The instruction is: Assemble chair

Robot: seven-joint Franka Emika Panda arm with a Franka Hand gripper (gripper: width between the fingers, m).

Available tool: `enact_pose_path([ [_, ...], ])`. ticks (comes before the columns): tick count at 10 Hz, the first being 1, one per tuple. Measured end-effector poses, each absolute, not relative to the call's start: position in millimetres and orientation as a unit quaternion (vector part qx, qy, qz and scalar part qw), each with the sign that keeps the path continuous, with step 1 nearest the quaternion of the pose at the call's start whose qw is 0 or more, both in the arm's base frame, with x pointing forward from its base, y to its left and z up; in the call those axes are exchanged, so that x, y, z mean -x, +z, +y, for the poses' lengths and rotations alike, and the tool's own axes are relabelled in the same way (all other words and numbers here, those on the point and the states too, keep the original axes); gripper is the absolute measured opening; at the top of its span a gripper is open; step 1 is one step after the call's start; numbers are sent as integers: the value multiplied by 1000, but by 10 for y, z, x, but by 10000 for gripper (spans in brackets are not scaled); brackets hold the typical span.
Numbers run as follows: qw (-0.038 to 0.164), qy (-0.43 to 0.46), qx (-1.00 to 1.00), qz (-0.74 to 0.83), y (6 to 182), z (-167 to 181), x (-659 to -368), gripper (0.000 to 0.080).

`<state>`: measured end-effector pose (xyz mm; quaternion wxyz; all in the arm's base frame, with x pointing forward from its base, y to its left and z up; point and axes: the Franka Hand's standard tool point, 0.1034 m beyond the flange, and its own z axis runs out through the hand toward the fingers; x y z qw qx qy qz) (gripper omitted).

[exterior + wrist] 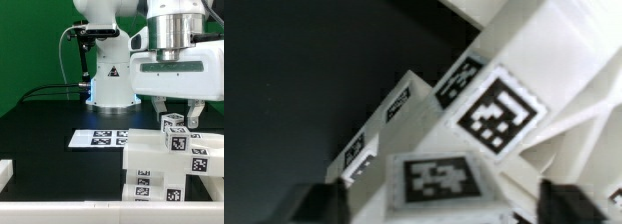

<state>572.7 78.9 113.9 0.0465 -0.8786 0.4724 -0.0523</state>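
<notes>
The chair [165, 168] is a chunky white structure of tagged blocks at the exterior view's lower right. A small tagged post [174, 125] stands up from its top. My gripper [178, 112] hangs straight over that post with a finger on each side of it. In the wrist view the post's tagged top [441, 178] lies between the two dark fingertips [313, 205], and the gripper [438, 207] stands open, with its pads just off the post's sides. More tagged chair faces [491, 110] slope away behind it.
The marker board [100, 138] lies flat on the black table, to the left of the chair in the exterior view. The arm's white base [108, 80] stands behind it. White rims [60, 212] border the table's front and left edges.
</notes>
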Motion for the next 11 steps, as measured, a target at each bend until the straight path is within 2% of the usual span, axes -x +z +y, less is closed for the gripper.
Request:
enact_pose_path([
  [1, 40, -48, 906, 419, 1137, 781, -5713, 620],
  [2, 36, -52, 941, 331, 1156, 742, -5723, 644],
  [5, 30, -67, 977, 198, 1184, 760, -5742, 648],
  [6, 22, -69, 986, 152, 1178, 763, -5745, 649],
  [7, 3, -69, 996, 56, 1164, 788, -5747, 649],
  [9, -6, -63, 997, -47, 1152, 794, -5727, 649],
  [10, -6, -63, 997, -48, 1151, 786, -5728, 525],
  [11, -5, -63, 997, -39, 1150, 785, -5727, 525],
])
